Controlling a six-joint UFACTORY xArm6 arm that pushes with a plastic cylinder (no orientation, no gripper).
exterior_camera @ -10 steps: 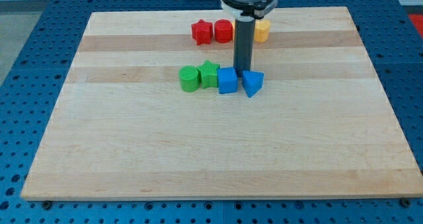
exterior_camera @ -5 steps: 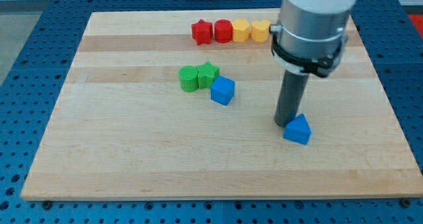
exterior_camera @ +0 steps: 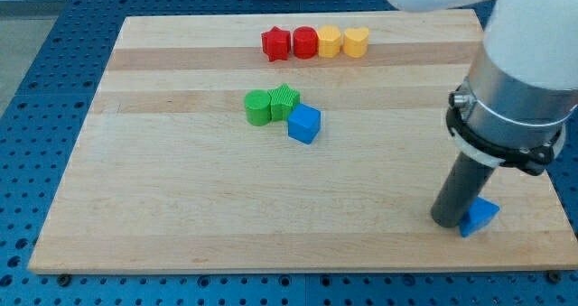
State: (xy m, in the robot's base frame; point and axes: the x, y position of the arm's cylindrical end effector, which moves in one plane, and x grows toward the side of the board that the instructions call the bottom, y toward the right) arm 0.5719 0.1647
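Observation:
My tip (exterior_camera: 448,221) rests on the board near its bottom right corner, pressed against the left side of a blue triangular block (exterior_camera: 480,216). The rod and arm hide part of that block. Far off toward the view's upper left, a blue cube (exterior_camera: 304,124) sits tilted beside a green star-shaped block (exterior_camera: 285,101) and a green cylinder (exterior_camera: 258,107), the three touching in a cluster.
Along the view's top, four blocks stand in a row: a red star-like block (exterior_camera: 276,43), a red cylinder (exterior_camera: 304,42), a yellow hexagonal block (exterior_camera: 330,42) and a yellow heart-like block (exterior_camera: 356,42). The board's right edge (exterior_camera: 538,198) and bottom edge lie close to the tip.
The tip has pushed the blue triangular block away from the blue cube, down and to the right across the board. The blue cube got knocked askew; the red, green and yellow blocks stayed put.

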